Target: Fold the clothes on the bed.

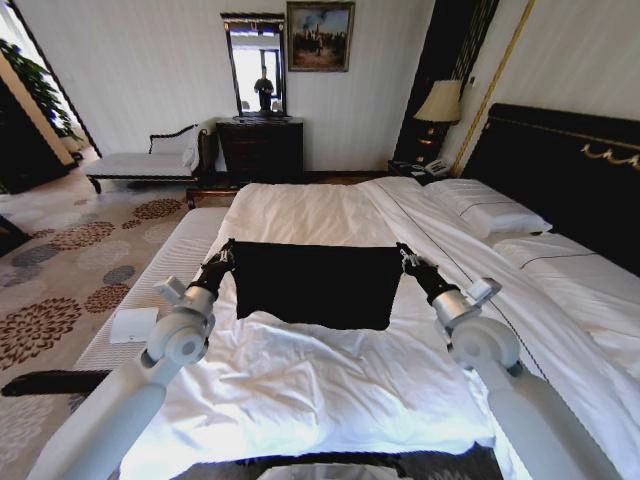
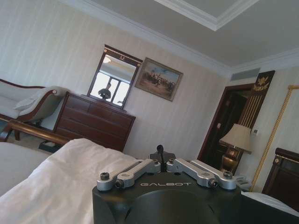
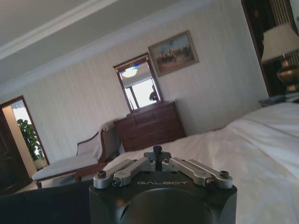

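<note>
The soft black T-shirt (image 1: 318, 283) hangs stretched over the white-duveted bed (image 1: 310, 390), its lettering hidden. The left gripper (image 1: 229, 247) and right gripper (image 1: 403, 250) are clamped on its upper corners. A pale striped bench (image 1: 170, 270) stands alongside.

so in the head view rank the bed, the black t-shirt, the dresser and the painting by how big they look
1. bed
2. black t-shirt, held at its upper corners between left end effector and right end effector
3. dresser
4. painting
Dresser and painting stand far back, so their true sizes are unsure.
</note>
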Controlling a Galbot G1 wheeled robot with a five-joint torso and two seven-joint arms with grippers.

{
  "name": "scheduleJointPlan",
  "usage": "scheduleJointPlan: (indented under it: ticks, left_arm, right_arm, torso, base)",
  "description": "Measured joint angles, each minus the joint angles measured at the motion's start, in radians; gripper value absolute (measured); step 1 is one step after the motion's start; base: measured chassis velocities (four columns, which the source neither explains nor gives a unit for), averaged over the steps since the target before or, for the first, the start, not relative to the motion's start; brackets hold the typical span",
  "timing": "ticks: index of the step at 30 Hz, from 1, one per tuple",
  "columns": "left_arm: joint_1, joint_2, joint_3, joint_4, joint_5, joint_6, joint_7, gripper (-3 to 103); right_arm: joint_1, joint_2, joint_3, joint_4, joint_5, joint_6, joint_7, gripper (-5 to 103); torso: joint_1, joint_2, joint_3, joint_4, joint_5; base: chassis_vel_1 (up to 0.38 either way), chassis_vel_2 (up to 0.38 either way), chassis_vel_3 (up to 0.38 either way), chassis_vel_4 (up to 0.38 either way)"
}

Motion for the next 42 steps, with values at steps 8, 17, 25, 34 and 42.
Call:
scheduleJointPlan:
  ticks: [8,17,25,34,42]
  left_arm:
    - [0.255,-0.041,-0.133,-0.162,0.020,0.005,0.002,0]
    - [0.532,-0.099,-0.271,-0.285,0.014,0.018,0.029,0]
    - [0.573,-0.111,-0.255,-0.333,0.016,0.025,0.013,0]
    - [0.552,-0.117,-0.225,-0.313,0.049,0.037,-0.007,0]
    - [0.676,-0.131,-0.323,-0.328,0.063,0.079,-0.024,0]
  right_arm:
    - [-0.157,0.025,0.093,0.128,0.027,-0.028,0.014,1]
    - [-0.313,0.052,0.182,0.302,0.158,-0.149,0.123,1]
    - [-0.371,0.084,0.186,0.315,0.182,-0.184,0.170,1]
    - [-0.376,0.097,0.195,0.311,0.179,-0.185,0.182,1]
    - [-0.435,0.135,0.201,0.309,0.114,-0.185,0.175,1]
  torso:
    - [0.000,0.000,0.000,0.0001,-0.0001]
    - [0.000,0.000,0.000,0.0004,-0.0001]
    - [0.000,0.000,0.000,0.0001,0.0002]
    - [0.000,0.000,0.000,0.0002,-0.0002]
    - [0.000,0.000,0.000,0.0004,0.0001]
  base:
    - [0.000,0.000,0.000,0.000]
    - [0.000,0.000,0.000,0.000]
    - [0.000,0.000,0.000,0.000]
    - [0.000,0.000,0.000,0.000]
    - [0.000,0.000,0.000,0.000]
